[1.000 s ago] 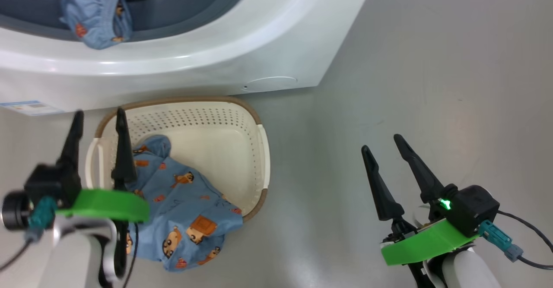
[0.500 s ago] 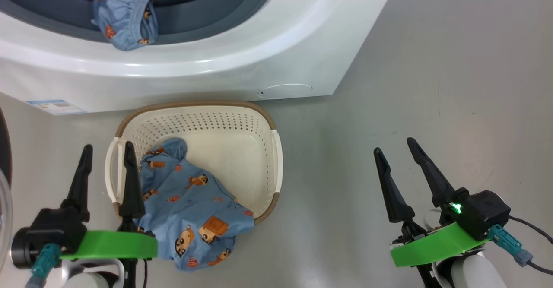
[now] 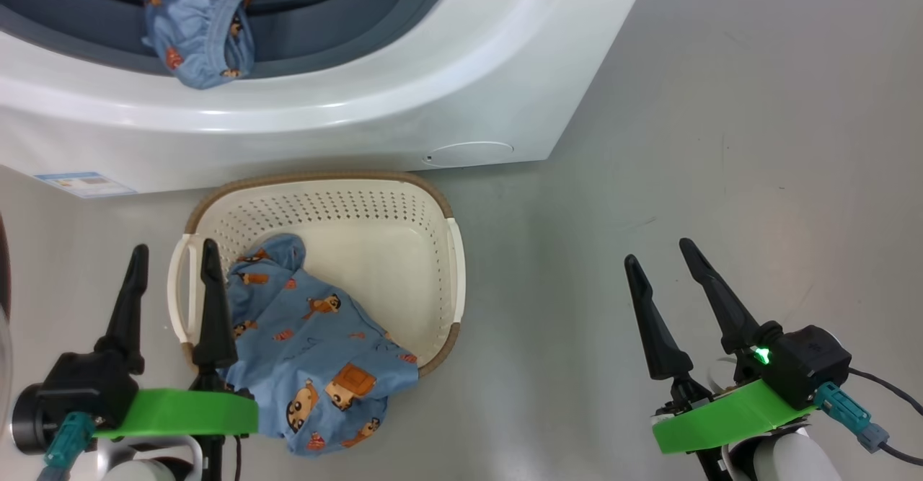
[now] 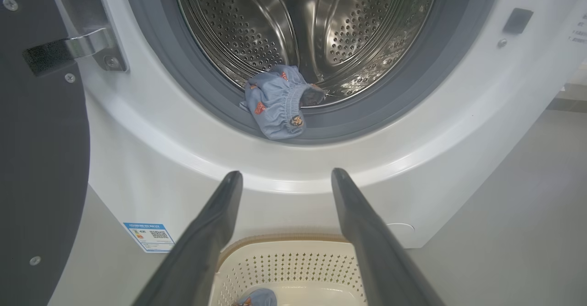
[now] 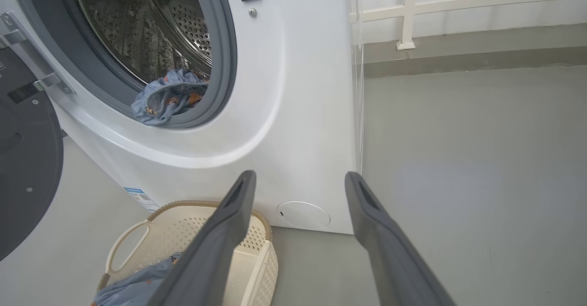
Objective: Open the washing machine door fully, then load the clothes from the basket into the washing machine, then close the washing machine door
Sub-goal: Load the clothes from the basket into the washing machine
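Observation:
The washing machine (image 3: 404, 91) stands with its black door (image 4: 41, 159) swung open to the left. One light blue printed garment (image 4: 277, 106) lies across the grey rubber ring at the drum mouth. Another blue garment (image 3: 317, 351) lies in the cream basket (image 3: 433, 200) and spills over its near rim. My left gripper (image 3: 173, 250) is open and empty, above the basket's left handle. My right gripper (image 3: 657, 252) is open and empty over bare floor, right of the basket. The steel drum (image 4: 321, 26) shows beyond the open left gripper (image 4: 286, 174).
The basket sits on grey floor right against the machine's front. A blue label (image 3: 83, 183) and a round cover (image 3: 469, 153) mark the machine's lower front. Beyond the open right gripper (image 5: 300, 175), a white railing (image 5: 408, 17) runs along the wall.
My left gripper has moved only slightly, staying over the basket's left handle. The head view has shifted slightly. The right gripper has barely moved.

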Available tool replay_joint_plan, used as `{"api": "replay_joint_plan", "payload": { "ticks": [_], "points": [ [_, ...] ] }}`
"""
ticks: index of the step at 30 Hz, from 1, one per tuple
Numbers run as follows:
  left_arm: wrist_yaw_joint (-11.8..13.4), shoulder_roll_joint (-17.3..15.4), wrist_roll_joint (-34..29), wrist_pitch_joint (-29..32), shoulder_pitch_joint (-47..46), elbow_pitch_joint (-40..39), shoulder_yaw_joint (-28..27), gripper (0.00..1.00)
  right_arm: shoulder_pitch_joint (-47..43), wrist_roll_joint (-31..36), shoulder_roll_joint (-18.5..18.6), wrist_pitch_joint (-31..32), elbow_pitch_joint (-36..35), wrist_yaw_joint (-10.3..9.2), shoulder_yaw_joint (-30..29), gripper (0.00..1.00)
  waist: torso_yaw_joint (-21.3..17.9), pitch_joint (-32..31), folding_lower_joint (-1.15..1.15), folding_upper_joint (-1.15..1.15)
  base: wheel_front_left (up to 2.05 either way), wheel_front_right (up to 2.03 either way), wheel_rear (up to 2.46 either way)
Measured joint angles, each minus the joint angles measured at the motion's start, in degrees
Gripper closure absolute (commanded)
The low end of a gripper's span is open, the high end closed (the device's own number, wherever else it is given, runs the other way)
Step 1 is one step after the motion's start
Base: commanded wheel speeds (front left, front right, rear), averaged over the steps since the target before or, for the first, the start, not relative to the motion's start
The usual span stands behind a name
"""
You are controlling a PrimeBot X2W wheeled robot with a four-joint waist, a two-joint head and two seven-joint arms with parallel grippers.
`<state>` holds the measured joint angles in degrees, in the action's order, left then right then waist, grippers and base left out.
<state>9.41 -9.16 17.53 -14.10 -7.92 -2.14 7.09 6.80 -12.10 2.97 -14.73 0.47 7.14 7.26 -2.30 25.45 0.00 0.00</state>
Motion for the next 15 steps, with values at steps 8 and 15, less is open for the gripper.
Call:
{"api": "replay_joint_plan", "payload": {
  "ticks": [8, 15],
  "points": [
    [-0.2, -1.5, 0.1, 1.8, -1.9, 2.1, 0.1, 0.00, 0.1, 0.0, 0.0, 0.0, -0.1, 0.00, 0.7, 0.00, -0.9, 0.8, 0.00, 0.00, 0.00, 0.00, 0.00],
    [-1.6, -4.9, -0.2, 6.3, -12.0, 6.6, 0.2, 0.00, 0.7, -1.3, 0.0, 0.0, -0.1, 0.00, 2.1, 0.00, -3.6, 2.0, 0.00, 0.00, 0.00, 0.00, 0.00]
  ]
}}
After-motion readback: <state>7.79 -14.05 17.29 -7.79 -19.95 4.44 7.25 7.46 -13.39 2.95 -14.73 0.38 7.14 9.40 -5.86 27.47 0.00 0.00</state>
